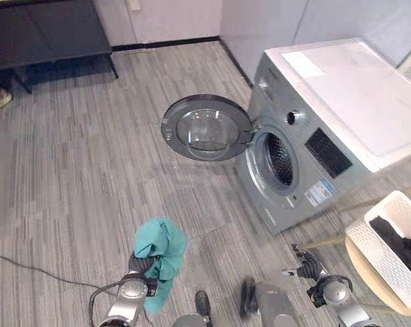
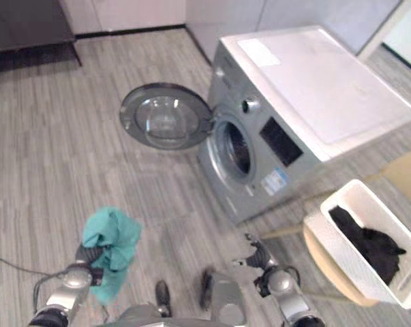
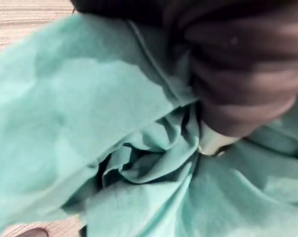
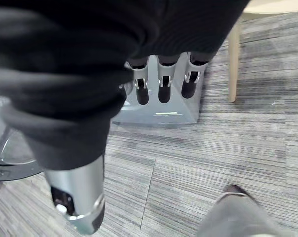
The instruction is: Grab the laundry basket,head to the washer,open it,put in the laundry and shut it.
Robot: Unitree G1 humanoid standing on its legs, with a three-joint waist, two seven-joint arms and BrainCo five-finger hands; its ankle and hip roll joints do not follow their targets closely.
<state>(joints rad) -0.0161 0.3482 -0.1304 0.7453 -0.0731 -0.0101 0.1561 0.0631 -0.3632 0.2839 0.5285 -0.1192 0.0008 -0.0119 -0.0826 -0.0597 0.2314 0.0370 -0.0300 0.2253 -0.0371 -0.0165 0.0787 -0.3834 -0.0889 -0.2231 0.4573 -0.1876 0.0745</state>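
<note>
Left eye view looks down on a grey plank floor (image 1: 75, 191) with the washer (image 1: 314, 129) standing at the right, turned at an angle, its white top flat and bare. Its round door (image 1: 205, 127) is swung wide open to the left, the glass facing up toward the camera, and the dark drum opening (image 1: 279, 160) shows just beside the hinge. A dark low table (image 1: 48, 34) stands at the far left by the wall, well apart from the machine.

At the lower right a white laundry basket (image 1: 396, 248) sits on a pale round stool (image 1: 369, 272), near the washer's front corner but not touching it. Black clothing (image 1: 403, 245) lies inside the basket.

At the lower left a teal cloth (image 1: 161, 252) hangs in a bunch from the left hand (image 1: 140, 264), held up off the floor and well short of the drum opening. In the left wrist view the teal folds crowd round the dark ribbed cover, and what shows of the hand is pressed into the cloth, so it is clamped on it.

The right hand (image 1: 306, 262) hangs low between the washer and the stool, holding nothing. In the right wrist view its fingers (image 4: 163, 86) point straight and apart toward the washer's base.
</note>
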